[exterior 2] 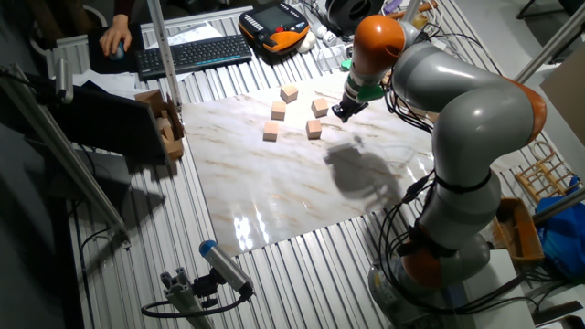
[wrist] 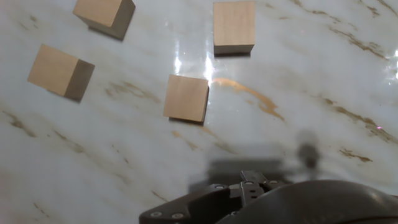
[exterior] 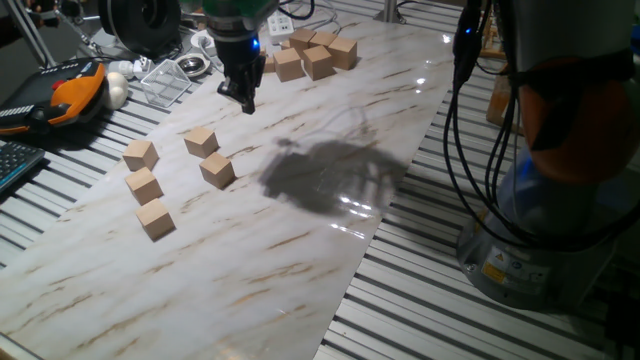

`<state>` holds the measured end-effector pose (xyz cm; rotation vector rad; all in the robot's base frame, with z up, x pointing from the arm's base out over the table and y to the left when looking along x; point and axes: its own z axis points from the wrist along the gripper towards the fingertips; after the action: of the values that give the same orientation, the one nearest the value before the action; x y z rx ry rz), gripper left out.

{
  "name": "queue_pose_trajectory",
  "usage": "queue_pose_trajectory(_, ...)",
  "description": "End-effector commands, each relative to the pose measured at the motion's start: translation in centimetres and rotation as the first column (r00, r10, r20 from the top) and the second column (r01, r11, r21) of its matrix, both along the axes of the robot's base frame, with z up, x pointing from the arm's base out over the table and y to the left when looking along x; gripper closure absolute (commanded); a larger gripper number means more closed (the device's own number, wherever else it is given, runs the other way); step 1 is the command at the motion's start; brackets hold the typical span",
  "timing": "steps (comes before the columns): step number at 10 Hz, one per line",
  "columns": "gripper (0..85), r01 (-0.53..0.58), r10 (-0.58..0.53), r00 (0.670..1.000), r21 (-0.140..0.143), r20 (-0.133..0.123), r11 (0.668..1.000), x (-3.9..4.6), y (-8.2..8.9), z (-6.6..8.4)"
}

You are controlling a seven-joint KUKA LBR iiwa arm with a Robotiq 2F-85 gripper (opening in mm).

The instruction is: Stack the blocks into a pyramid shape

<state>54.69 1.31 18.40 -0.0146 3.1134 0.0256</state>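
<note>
While the gripper (exterior: 244,98) hangs above the marble desk (exterior: 300,250), five loose blocks (exterior: 202,141) lie apart at the near left and a stepped heap (exterior: 315,55) sits far behind. The other fixed view shows the gripper (exterior 2: 340,113) holding nothing, its opening unreadable. The hand view shows four blocks (wrist: 187,98) below.

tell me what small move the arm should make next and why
Probably travel over the nearest loose block and lower onto it. The gripper hangs above bare marble, holding nothing, and all five blocks lie single and apart on the marble board, so no pyramid has begun. In the hand view that block sits ahead of the fingers, not between them.
</note>
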Motion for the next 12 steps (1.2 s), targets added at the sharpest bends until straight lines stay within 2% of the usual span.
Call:
queue_pose_trajectory(1,85.0,0.001,-0.001,1.000,-0.009,0.002,1.000,0.24,0.1,-0.1)
queue_pose_trajectory(2,85.0,0.003,-0.003,1.000,-0.018,0.003,1.000,0.38,0.3,-0.2)
queue_pose_trajectory(4,85.0,0.006,-0.006,1.000,-0.019,0.003,1.000,0.65,0.8,-0.7)
queue_pose_trajectory(5,85.0,0.012,-0.012,1.000,-0.012,0.003,1.000,0.71,1.1,-0.9)
queue_pose_trajectory(7,85.0,0.020,-0.020,1.000,-0.020,0.006,1.000,0.63,1.6,-1.2)
queue_pose_trajectory(12,85.0,0.005,-0.005,1.000,-0.001,0.018,1.000,0.67,1.7,-2.3)
